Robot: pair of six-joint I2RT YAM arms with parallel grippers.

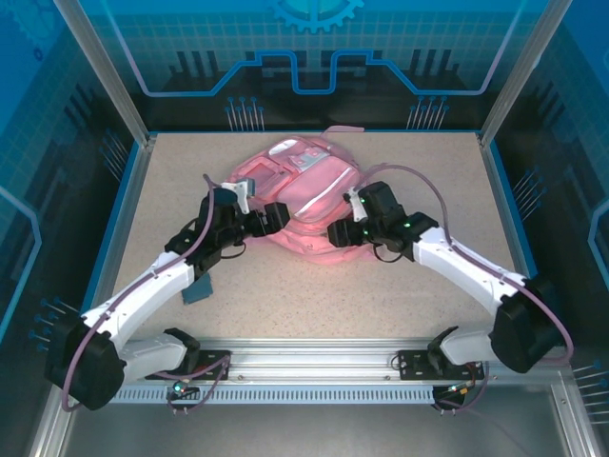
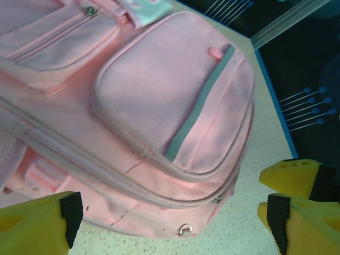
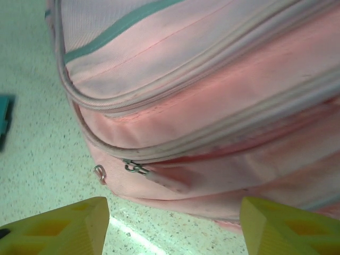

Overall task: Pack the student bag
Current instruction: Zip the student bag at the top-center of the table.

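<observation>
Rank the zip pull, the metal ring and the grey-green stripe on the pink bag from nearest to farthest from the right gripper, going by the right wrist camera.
1. Zip pull, low on the student bag, just ahead of the right gripper.
2. Metal ring, slightly left of the pull.
3. Grey-green stripe, farther up the bag, upper left.

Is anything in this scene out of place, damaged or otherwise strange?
Nothing looks damaged or spilled. One thing stands out: a small dark blue item lies on the table, outside the pink student bag and partly under the left arm, so it seems not yet packed.
</observation>
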